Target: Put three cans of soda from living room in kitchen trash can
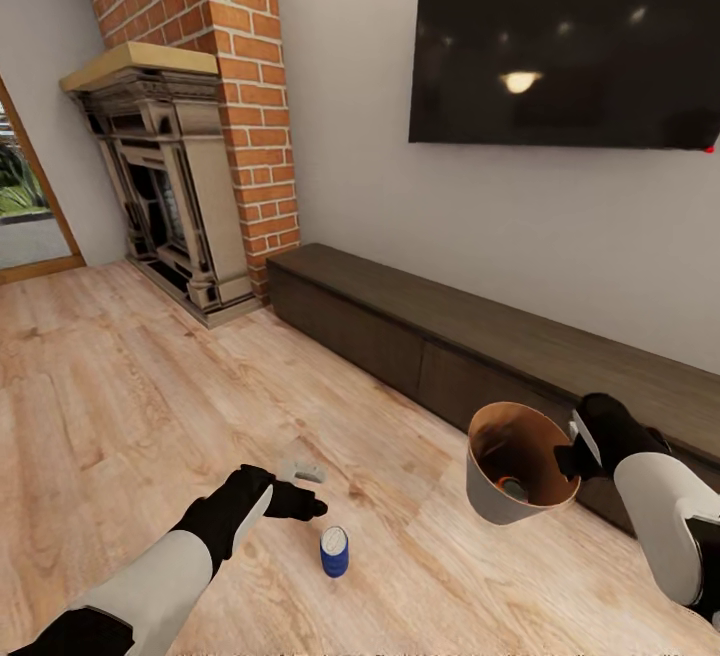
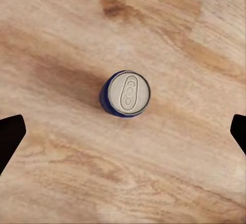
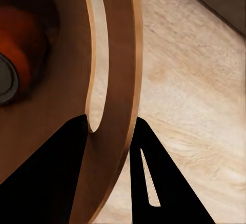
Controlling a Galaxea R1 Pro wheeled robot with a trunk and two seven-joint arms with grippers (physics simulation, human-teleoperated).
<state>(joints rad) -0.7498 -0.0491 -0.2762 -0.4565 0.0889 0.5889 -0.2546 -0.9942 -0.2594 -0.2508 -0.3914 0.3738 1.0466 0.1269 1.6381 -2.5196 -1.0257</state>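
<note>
A blue can of soda (image 1: 334,551) stands upright on the wooden floor, its silver top (image 2: 125,93) facing the left wrist camera. My left gripper (image 1: 305,489) hovers just above and beside it, open, with its dark fingertips (image 2: 10,137) spread wide on both sides of the can. My right gripper (image 1: 575,451) is shut on the rim of the tash can (image 1: 490,501), held tilted above the floor. The rim (image 3: 120,55) sits pinched between the two fingers. An orange can of soda (image 3: 20,44) lies inside on the coppery bottom, and its silver top (image 1: 513,486) shows from the head.
A long low dark-brown bench (image 1: 420,326) runs along the wall under the TV (image 1: 570,36), close behind my right arm. A red brick column (image 1: 240,86) and fireplace (image 1: 165,186) stand at the back left. A doorway (image 1: 25,216) opens at far left.
</note>
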